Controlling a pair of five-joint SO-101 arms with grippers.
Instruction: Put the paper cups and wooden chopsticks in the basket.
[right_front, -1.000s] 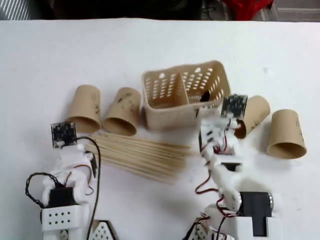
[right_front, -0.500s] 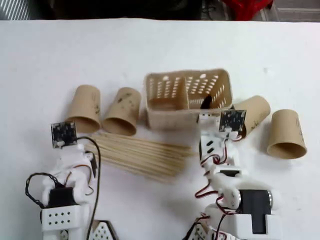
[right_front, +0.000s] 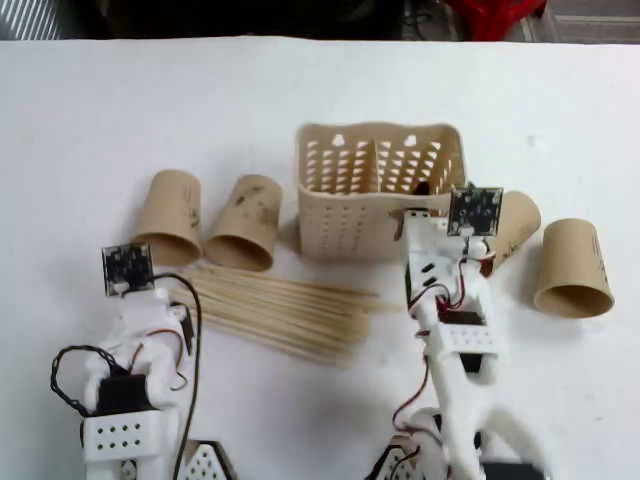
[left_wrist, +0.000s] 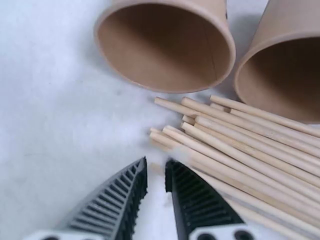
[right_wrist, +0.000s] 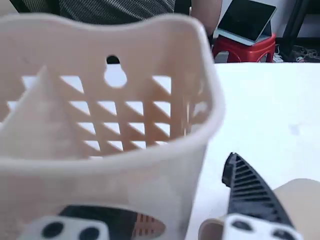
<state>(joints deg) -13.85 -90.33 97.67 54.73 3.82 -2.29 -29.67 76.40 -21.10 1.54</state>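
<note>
Wide open at basket (right_wrist: 150, 170) wall, right gripper (right_front: 420, 198), one finger hidden inside; left gripper (left_wrist: 155, 167) barely parted beside chopsticks (left_wrist: 240, 145).

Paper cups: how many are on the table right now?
4 cups: two lie left of the basket, two right of it, one partly behind the right arm.

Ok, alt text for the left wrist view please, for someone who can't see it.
The left hand, its two black fingers a narrow gap apart and empty, sits by the ends of a bundle of wooden chopsticks on the white table. Beyond lie two paper cups on their sides, mouths toward the camera.
</note>
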